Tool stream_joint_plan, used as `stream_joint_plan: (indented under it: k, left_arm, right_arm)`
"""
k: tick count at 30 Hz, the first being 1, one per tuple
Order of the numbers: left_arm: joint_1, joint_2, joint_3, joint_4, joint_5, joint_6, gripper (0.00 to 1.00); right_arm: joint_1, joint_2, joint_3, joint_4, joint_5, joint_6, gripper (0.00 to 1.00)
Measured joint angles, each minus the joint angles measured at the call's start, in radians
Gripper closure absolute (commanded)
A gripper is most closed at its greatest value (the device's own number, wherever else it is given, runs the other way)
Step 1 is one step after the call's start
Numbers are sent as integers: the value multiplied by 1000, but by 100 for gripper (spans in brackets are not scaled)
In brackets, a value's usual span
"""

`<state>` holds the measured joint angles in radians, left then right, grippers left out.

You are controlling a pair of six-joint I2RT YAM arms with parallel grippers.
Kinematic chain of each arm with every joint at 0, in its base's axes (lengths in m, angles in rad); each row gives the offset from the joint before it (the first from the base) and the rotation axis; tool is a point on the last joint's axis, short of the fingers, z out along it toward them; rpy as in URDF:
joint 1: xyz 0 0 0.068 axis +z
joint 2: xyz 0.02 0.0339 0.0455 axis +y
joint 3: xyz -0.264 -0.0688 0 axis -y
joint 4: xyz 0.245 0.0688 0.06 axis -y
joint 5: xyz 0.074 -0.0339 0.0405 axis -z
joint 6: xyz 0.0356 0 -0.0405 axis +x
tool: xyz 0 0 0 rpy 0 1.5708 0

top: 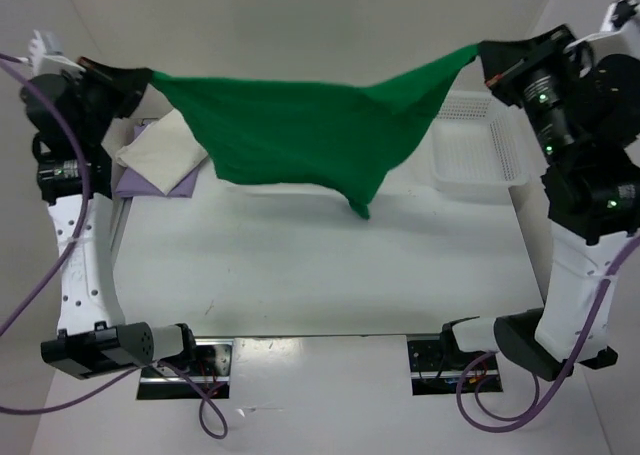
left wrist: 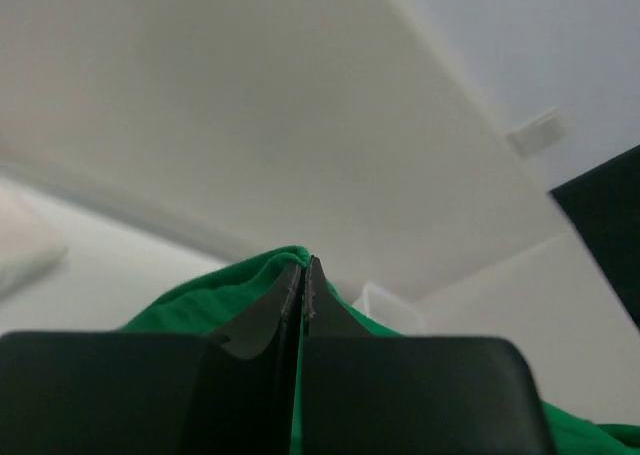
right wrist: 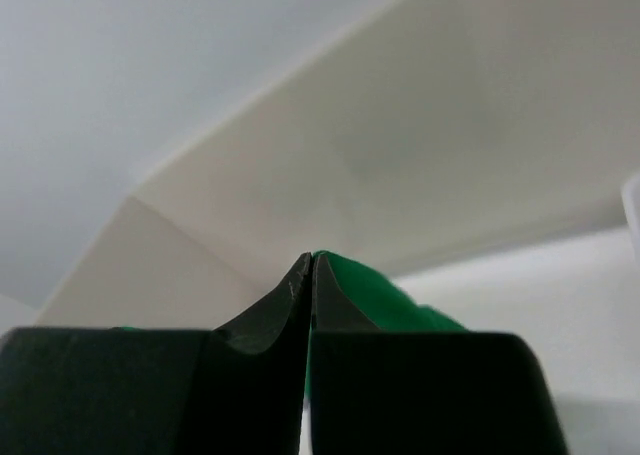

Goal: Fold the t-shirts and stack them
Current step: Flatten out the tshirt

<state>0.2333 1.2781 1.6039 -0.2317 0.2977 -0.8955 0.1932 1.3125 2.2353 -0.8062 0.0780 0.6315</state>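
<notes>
Soft matt green cloth t-shirt (top: 300,135), cream cloth shirt (top: 160,147), lavender cloth shirt (top: 150,183), white plastic lattice basket (top: 478,150), smooth white tabletop (top: 320,265), matt black fingers (left wrist: 312,300)

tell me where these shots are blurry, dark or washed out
Top external: bright, even light; the white table is nearly washed out, the green t-shirt somewhat blurred by motion. Left wrist: the left fingers are dark and soft near the lens. Right wrist: the right fingers likewise.
</notes>
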Motion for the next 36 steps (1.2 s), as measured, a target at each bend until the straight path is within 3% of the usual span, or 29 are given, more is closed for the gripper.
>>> stream_joint_plan:
  k: [5,9,16,20,25,30,36]
  left_arm:
    - [41,-25,221,-43,7,-9,100]
    - [43,-25,282,-53,23,-9,100]
    - [40,34,91,-13,27,-9,100]
    - [1,187,-24,14,-14,-5,100]
    - [-64,428,-16,12,-40,2,100]
    - [-76,567,178,-39,-48,2,100]
    - [-51,570,490,-14,-49,-6,100]
  right_arm:
    - [12,91,323,-18,-18,-25,100]
    - [12,161,469,-10,-20,-37,100]
    - [-6,294,400,74,-58,-62,100]
    - [-29,537,402,82,-74,-89,100]
    - [-71,904,479,23,-123,-90,100]
    - [-83,990,493,10,-148,-72,100]
    - [-102,843,542,167,-183,-20,100]
